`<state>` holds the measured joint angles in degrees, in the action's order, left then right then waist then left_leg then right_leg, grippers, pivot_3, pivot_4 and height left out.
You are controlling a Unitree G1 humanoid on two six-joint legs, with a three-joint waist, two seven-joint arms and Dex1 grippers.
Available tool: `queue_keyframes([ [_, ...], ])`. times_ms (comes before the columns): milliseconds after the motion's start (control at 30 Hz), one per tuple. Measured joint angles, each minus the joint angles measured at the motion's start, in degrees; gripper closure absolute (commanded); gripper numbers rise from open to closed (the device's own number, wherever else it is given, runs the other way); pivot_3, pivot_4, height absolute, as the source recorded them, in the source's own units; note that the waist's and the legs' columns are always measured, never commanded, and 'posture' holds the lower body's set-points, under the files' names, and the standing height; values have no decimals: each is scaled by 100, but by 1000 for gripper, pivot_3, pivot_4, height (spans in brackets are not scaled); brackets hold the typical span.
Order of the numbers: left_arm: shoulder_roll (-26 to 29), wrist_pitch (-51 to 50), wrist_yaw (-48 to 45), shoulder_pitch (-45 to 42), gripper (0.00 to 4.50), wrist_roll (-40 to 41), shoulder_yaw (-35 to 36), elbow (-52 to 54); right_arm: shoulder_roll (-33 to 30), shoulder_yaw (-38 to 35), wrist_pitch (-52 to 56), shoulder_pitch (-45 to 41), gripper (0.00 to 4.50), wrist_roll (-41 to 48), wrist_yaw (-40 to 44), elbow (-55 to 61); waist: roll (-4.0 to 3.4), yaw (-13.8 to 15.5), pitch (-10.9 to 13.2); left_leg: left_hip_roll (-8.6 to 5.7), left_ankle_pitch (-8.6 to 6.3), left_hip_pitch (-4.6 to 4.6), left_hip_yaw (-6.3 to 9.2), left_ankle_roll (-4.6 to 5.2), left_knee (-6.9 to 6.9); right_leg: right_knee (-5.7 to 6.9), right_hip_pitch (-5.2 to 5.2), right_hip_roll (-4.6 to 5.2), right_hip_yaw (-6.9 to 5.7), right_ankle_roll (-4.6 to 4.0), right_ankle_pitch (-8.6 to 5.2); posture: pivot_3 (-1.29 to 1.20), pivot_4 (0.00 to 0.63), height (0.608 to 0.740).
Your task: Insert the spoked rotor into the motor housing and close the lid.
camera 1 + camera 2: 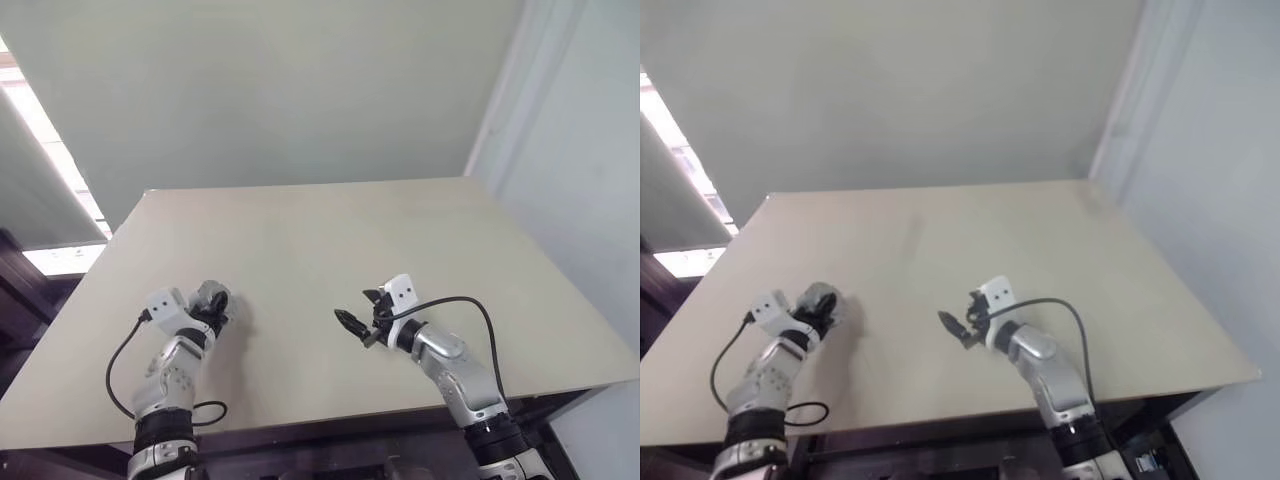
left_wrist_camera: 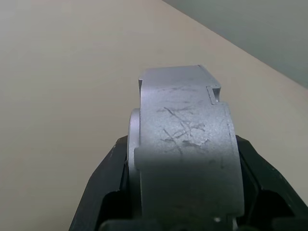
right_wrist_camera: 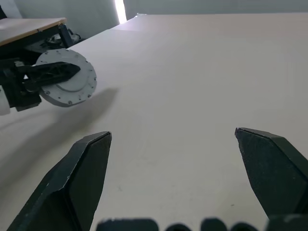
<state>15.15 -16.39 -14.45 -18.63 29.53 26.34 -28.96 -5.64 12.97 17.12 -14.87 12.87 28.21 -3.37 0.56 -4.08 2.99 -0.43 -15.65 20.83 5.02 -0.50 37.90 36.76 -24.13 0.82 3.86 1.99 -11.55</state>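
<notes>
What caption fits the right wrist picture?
Open right gripper over the bare table; across it, the left gripper holds a round silver motor assembly.

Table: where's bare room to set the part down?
Most of the table is bare: the whole far half up to the back edge, the strip between the left gripper with its round metal part and the open right gripper, and the right side.

Motor housing (image 2: pixel 185 159) base cut off by frame edge — its windings hidden, left tool (image 1: pixel 212 305) fingertips hidden
</notes>
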Motion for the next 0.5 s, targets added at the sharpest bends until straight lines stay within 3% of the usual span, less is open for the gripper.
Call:
queue_keyframes([
  [67, -13, 104, -5, -7, 2453, -58, -17, -178, -24, -5, 6, 5, 0, -31, -55, 20, 1, -1, 0, 0, 0, -1, 0, 0, -2, 0, -1, 0, 1, 0, 0, 0, 0, 740],
  [300, 31, 216, 26, 1, 61, -194, -38, -251, -49, -58, 15, 43, 0, -111, -77, 32, 1, 1, -1, 1, 0, -25, 2, 0, 3, 2, 26, 0, -3, -1, 1, 0, 0, 740],
  [500, 255, 213, 402, 358, 21, -690, -221, 32, -39, -58, 20, 48, 0, -126, -78, 34, 2, 2, -1, 1, 0, -27, 6, 0, 4, 2, 29, 0, -3, -1, 1, 0, 0, 740],
])
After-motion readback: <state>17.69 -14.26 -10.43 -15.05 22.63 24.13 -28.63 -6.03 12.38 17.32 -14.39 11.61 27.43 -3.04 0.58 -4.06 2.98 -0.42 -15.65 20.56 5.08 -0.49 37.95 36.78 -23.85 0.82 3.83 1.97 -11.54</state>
